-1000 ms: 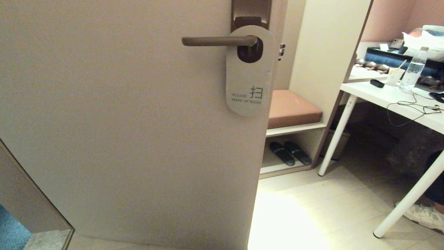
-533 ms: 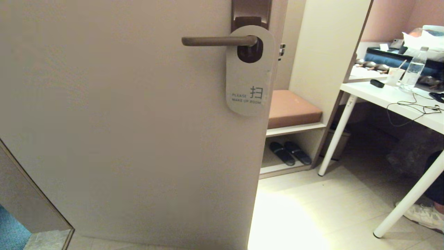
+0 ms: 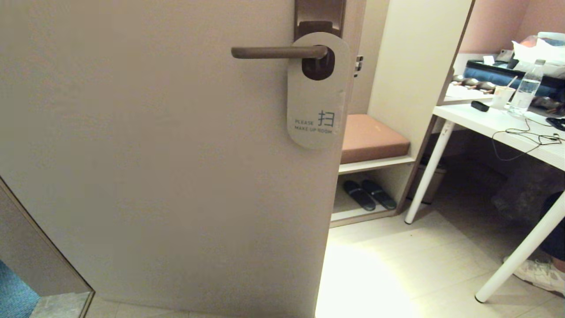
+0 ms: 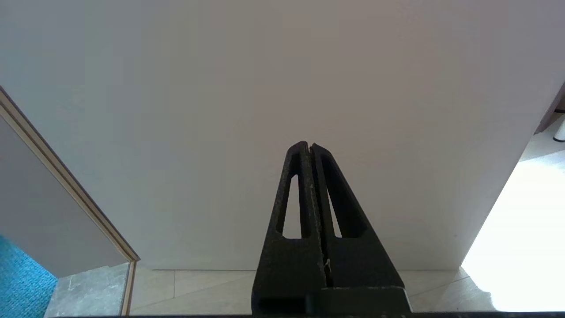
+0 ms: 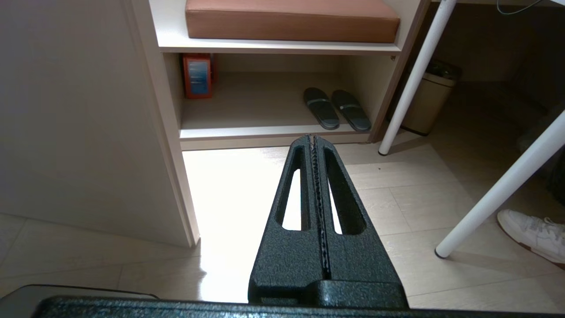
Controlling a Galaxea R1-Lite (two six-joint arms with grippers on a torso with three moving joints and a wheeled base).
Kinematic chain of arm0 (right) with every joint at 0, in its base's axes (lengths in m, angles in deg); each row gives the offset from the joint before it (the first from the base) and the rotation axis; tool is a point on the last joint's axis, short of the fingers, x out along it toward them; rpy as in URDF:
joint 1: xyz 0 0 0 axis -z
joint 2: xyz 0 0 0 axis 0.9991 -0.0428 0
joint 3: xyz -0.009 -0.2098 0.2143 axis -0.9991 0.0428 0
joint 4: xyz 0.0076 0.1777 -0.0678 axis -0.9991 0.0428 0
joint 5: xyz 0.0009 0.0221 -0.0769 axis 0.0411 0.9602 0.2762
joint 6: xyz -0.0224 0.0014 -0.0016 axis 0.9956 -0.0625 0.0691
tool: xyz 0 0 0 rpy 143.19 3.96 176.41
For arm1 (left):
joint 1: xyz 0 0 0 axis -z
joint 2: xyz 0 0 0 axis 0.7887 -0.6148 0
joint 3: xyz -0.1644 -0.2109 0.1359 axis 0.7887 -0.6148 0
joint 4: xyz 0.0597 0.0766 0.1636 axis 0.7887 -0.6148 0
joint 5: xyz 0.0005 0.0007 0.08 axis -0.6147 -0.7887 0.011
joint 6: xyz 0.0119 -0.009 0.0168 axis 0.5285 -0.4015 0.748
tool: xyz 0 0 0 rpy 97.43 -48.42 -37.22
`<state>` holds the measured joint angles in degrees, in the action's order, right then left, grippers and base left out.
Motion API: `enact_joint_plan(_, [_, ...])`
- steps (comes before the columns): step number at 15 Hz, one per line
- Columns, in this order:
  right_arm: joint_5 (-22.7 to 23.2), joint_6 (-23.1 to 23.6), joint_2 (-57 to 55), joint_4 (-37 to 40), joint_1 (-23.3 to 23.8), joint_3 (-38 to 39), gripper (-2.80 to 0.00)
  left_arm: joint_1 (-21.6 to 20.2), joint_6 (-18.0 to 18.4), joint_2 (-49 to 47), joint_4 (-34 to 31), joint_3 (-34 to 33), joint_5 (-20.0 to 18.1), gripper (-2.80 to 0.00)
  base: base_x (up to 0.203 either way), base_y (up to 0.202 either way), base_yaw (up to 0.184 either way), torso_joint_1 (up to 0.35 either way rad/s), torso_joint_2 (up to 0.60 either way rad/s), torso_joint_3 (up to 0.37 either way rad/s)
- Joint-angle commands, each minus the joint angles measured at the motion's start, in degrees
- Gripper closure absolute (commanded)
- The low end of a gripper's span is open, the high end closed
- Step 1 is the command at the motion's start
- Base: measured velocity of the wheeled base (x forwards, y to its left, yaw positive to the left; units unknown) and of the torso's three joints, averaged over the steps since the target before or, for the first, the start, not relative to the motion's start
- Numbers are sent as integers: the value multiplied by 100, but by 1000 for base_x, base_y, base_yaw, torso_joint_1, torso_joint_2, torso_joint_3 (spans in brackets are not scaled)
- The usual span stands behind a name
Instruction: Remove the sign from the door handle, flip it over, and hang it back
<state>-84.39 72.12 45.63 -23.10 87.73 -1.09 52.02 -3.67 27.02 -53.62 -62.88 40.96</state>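
The sign (image 3: 316,95) hangs by its round hole on the door handle (image 3: 278,52), off-white face out, reading "PLEASE MAKE UP ROOM". The handle is a dark-brown lever on a brown backplate (image 3: 319,13) near the door's right edge. Neither gripper shows in the head view. My left gripper (image 4: 309,145) is shut and empty, low down, pointing at the plain door face. My right gripper (image 5: 314,138) is shut and empty, low above the floor, pointing toward the shelf unit. The sign and handle do not show in either wrist view.
The door (image 3: 167,168) stands open with its edge at mid-frame. Right of it is a shelf unit with a brown cushion (image 3: 371,138) and dark slippers (image 3: 370,194). A white table (image 3: 503,128) with a bottle (image 3: 526,90) stands right; a person's shoe (image 3: 540,274) is by its leg.
The sign has swung very slightly on the handle. Nothing else has moved.
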Motion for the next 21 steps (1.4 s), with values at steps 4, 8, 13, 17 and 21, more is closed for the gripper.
enact_joint_plan(4, [1,5,-5,4,-1,-1,0,-4,4,-7,1,0,1,0,0,0,0,0,0,0])
enact_joint_plan(8, [1,5,-5,4,-1,-1,0,-4,4,-7,1,0,1,0,0,0,0,0,0,0])
enact_joint_plan(13, [8,5,-5,4,-1,-1,0,-4,4,-7,1,0,1,0,0,0,0,0,0,0])
enact_joint_plan(17, [1,5,-5,4,-1,-1,0,3,4,-7,1,0,1,0,0,0,0,0,0,0])
enact_joint_plan(21, [1,5,-5,4,-1,-1,0,-4,4,-7,1,0,1,0,0,0,0,0,0,0])
